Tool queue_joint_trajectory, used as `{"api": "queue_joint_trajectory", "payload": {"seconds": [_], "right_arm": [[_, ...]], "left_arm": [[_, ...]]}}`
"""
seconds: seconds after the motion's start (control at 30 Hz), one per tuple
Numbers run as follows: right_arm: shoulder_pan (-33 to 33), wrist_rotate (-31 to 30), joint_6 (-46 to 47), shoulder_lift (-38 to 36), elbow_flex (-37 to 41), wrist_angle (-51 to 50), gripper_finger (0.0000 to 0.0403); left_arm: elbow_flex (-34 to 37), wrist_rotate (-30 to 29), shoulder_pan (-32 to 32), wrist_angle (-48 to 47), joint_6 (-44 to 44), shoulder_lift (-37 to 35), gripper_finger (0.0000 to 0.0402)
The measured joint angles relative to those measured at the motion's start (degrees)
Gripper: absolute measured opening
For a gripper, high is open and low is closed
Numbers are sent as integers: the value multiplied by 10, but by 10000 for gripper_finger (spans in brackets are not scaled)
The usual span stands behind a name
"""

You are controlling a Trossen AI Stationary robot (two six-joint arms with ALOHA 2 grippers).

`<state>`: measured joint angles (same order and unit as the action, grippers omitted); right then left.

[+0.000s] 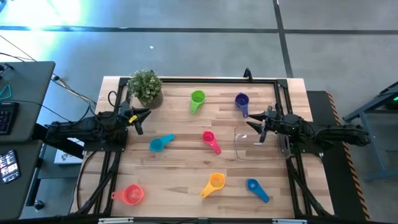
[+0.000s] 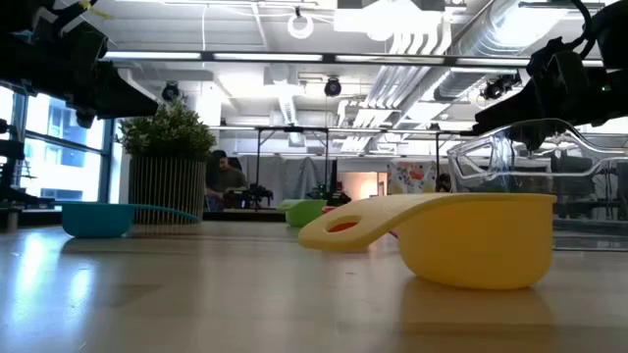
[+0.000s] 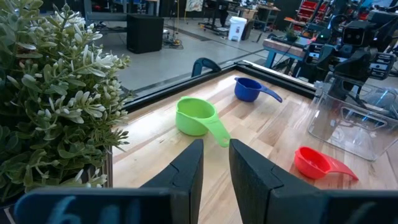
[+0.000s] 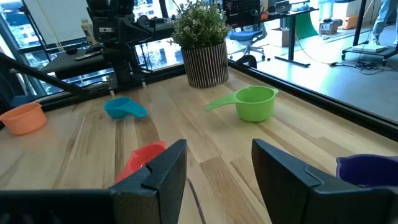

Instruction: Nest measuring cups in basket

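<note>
Right gripper [image 1: 256,129] spread open and empty above the clear basket [image 1: 249,152] at 3 o'clock; left gripper [image 1: 140,119] slightly parted, empty, at 9 o'clock. Seven measuring cups [image 1: 209,139] scattered on the table [image 1: 180,186], none inside the one basket.

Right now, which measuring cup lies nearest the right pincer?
The purple cup, just beyond the right pincer near the table's far edge. The magenta, blue, orange and green cups all lie farther away.
</note>
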<state>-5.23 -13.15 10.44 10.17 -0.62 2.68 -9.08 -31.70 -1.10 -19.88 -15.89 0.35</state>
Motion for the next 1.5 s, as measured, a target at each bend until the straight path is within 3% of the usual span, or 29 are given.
{"api": "queue_joint_trajectory", "payload": {"seconds": [1.5], "right_arm": [[0,0,0,0,0,0,174]], "left_arm": [[0,-5,0,4,-5,0,67]]}}
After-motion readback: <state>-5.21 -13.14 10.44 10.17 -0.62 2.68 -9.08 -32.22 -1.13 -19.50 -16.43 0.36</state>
